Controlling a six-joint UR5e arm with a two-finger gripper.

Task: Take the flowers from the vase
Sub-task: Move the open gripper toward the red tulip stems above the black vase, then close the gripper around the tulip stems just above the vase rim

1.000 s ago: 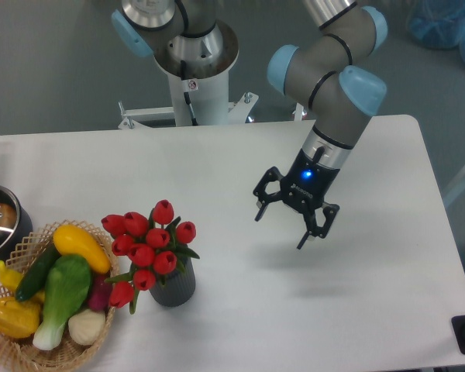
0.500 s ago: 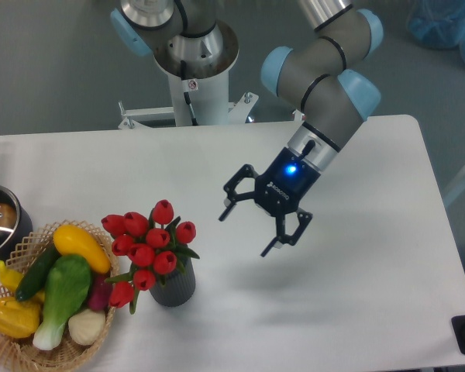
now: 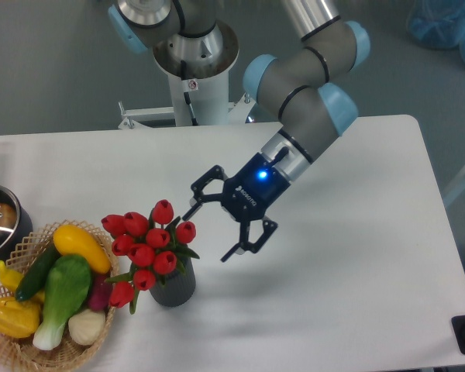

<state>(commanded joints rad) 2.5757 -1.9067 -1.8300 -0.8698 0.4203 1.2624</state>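
Fingers [image 3: 192,205]: spread apart, empty, just right of the flowers [image 3: 149,245].
Vase [image 3: 174,285]: lower left, holding them.

You see a bunch of red tulip buds with green stems and leaves [image 3: 150,242] standing in a short dark grey ribbed round vase [image 3: 174,286]. The bunch is taller than the vase and spreads out wide over its mouth. One red bud hangs low on the left side, down beside the vase wall. The top bud sticks up above the others. The vase stands upright on the white table, in the front left part.
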